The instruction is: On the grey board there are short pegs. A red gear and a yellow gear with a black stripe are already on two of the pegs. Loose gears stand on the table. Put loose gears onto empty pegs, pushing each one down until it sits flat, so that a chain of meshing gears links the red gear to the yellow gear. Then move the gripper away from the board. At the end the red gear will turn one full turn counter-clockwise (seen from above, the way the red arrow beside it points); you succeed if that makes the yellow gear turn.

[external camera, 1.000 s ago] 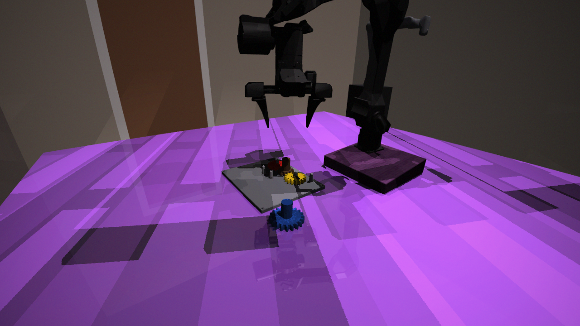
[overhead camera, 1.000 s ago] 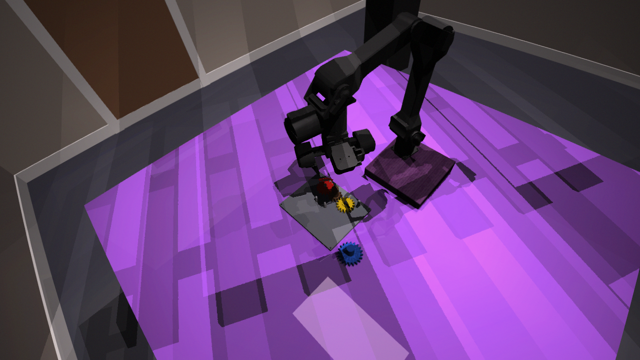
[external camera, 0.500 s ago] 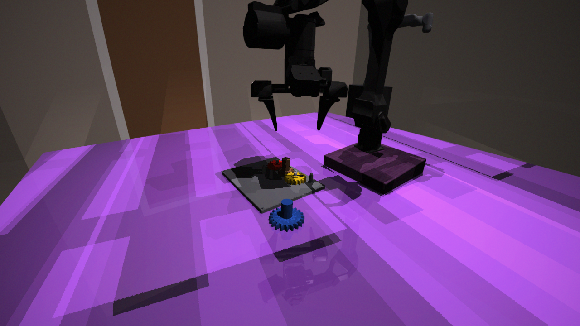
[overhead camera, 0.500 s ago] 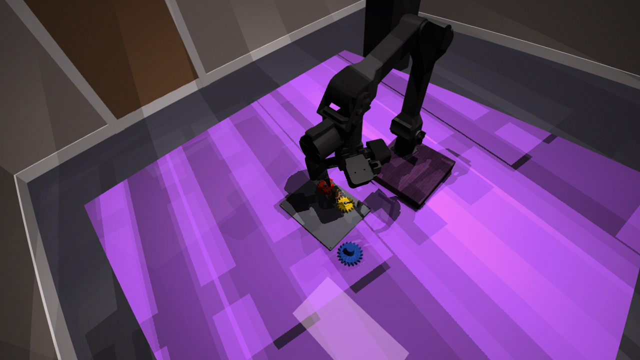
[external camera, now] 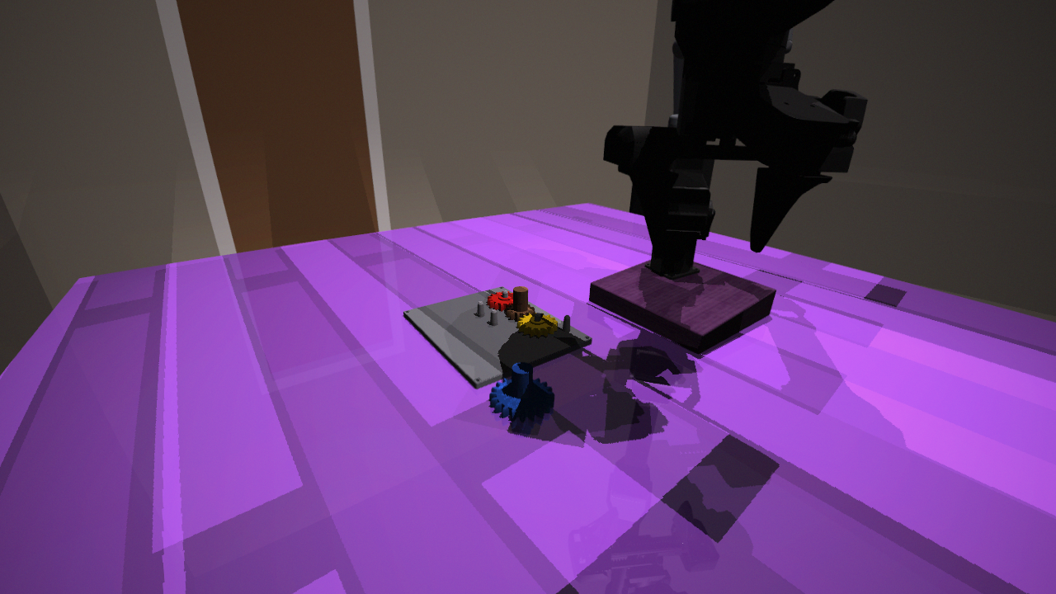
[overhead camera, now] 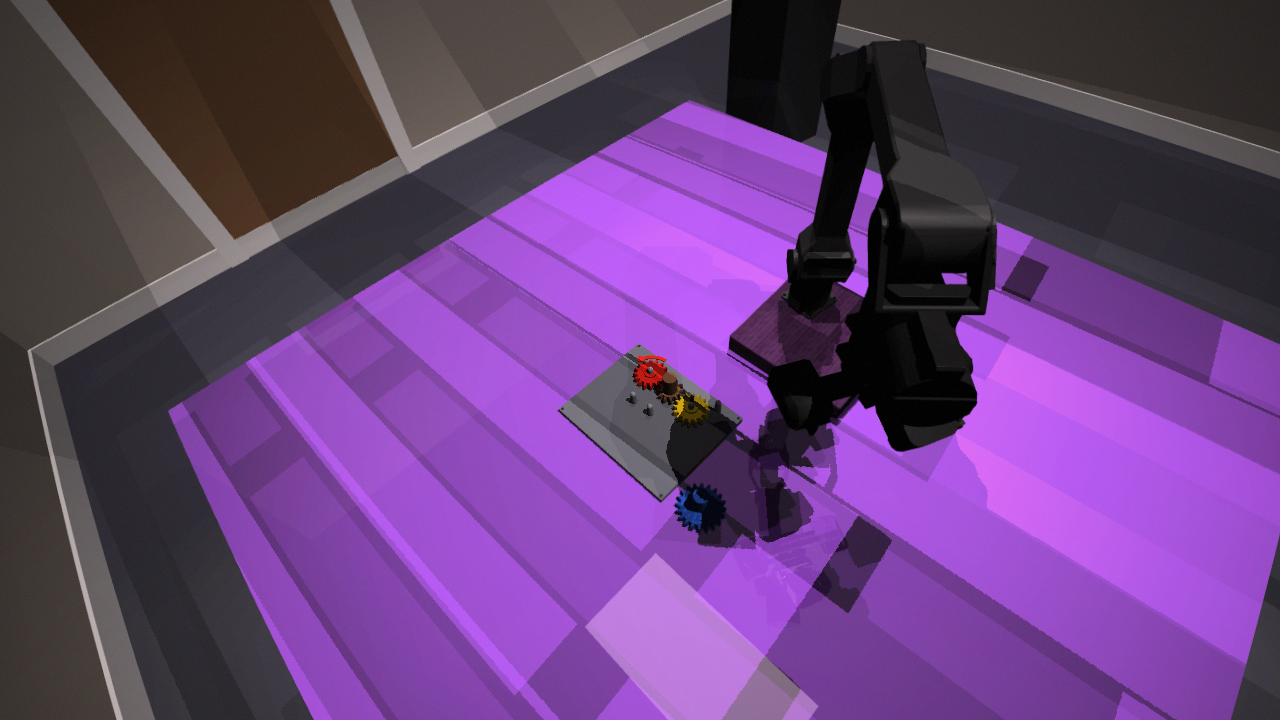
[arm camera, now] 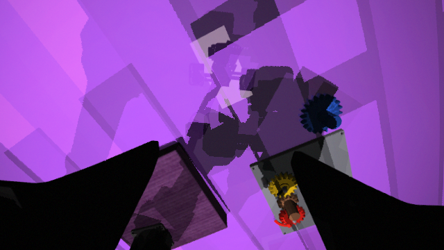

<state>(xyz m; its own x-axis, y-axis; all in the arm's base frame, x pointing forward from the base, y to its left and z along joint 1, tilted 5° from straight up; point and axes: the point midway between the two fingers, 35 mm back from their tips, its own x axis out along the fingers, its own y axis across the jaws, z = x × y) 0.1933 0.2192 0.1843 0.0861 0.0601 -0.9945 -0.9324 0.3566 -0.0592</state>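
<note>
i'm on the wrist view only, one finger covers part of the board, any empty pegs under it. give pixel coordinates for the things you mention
Observer: Yes, the top and exterior views show two empty pegs side by side, a peg (overhead camera: pixel 631 398) (external camera: pixel 480 309) and a second peg (overhead camera: pixel 648 410) (external camera: pixel 493 318), on the grey board (overhead camera: pixel 617 438) (external camera: pixel 450 339) (arm camera: pixel 338 153).
Operator: and the fingertips, are they down near the table
Observer: No, in the exterior view the gripper's one distinct fingertip (external camera: pixel 757 247) hangs well above the table, off to the side of the board.
Operator: any other peg free
Observer: Yes, a third peg (overhead camera: pixel 717 406) (external camera: pixel 566 323) stands bare beside the yellow gear (overhead camera: pixel 691 409) (external camera: pixel 537 325) (arm camera: pixel 282 185), on the arm-base side.
</note>
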